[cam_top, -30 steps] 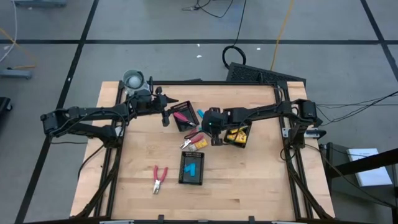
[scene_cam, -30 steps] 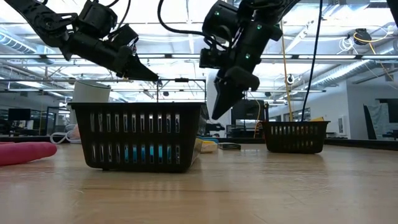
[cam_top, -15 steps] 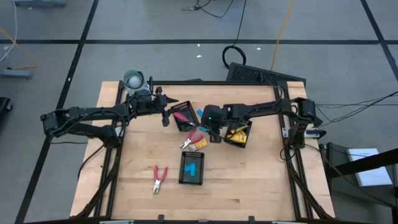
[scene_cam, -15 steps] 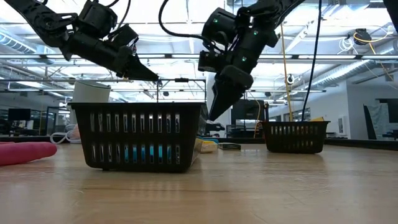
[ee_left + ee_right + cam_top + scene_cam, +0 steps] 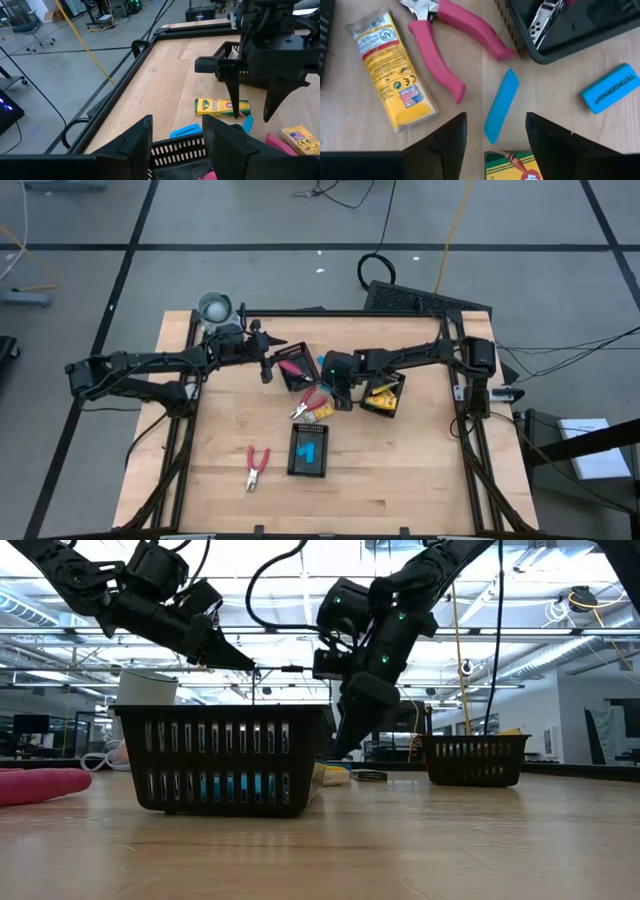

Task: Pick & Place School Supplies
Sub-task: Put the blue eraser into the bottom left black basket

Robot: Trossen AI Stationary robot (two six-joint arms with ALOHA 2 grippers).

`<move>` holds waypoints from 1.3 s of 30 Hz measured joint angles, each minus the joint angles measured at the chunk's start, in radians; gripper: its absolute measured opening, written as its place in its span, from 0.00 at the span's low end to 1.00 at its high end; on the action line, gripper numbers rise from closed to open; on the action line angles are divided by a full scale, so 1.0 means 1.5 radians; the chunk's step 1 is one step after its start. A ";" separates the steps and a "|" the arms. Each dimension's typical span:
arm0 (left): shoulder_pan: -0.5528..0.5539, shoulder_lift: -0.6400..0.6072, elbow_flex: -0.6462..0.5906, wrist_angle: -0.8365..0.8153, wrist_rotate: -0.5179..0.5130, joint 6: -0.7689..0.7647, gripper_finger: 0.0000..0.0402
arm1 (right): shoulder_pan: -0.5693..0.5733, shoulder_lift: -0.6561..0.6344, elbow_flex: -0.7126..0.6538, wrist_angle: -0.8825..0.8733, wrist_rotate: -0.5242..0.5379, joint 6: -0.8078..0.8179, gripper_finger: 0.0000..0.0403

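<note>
Since 1 second ago the right gripper has opened, and now hangs with fingers spread wide and empty over a light-blue oblong piece lying flat beside red-handled pliers and a yellow block. Left gripper hovers open, holding nothing, above a black slotted tray.

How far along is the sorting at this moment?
Partly done. One tray holds a blue piece, another tray red pliers, a third yellow boxes. In hand: the right tool hangs open over a loose blue piece. Left: pliers, yellow boxes, another blue piece, and the far pliers. The left tool waits open by the pliers tray.
</note>
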 joint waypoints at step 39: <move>0.002 0.000 0.000 -0.001 -0.002 0.001 0.44 | 0.000 0.034 0.000 0.022 0.020 -0.001 0.05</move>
